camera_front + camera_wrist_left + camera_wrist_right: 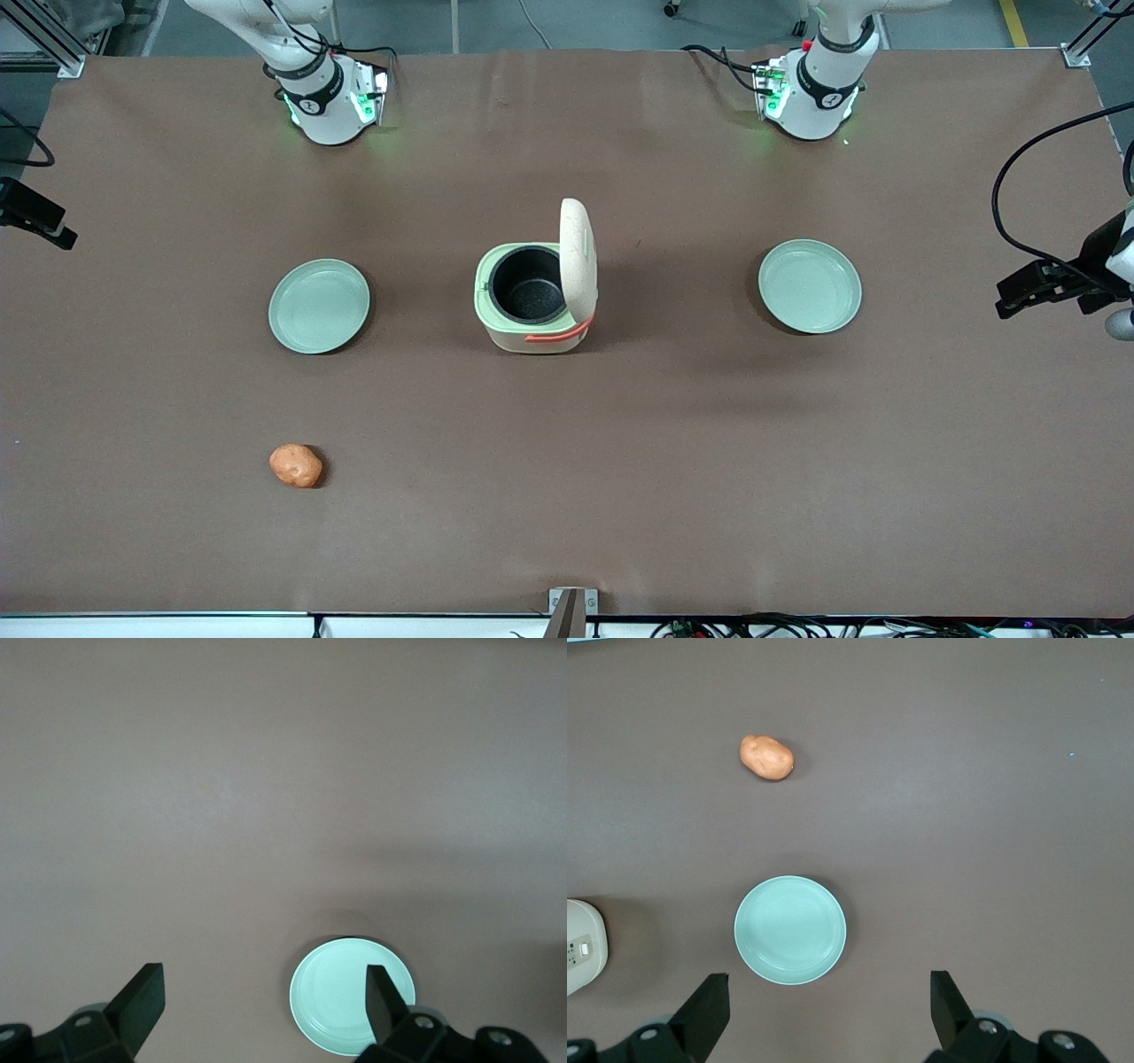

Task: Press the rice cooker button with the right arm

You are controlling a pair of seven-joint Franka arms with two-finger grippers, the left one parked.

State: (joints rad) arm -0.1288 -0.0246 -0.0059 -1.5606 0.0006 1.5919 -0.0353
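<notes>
The hand (pixel 824 1010) hung spread open above a green plate (pixel 790 928), while only the front view showed the rice cooker's raised lid.

Right arm (pixel 310 84): white, jointed, its base mounted on the counter (pixel 567 496) at the edge farthest from the front camera; upper links leave the front view.
Pincer (pixel 828 1014): raised well above the counter, pointing down, touching nothing.
Fingers (pixel 709 1010): two black fingers spread wide apart, nothing between them.
Wrist: held level, both fingers reaching equally far.
</notes>
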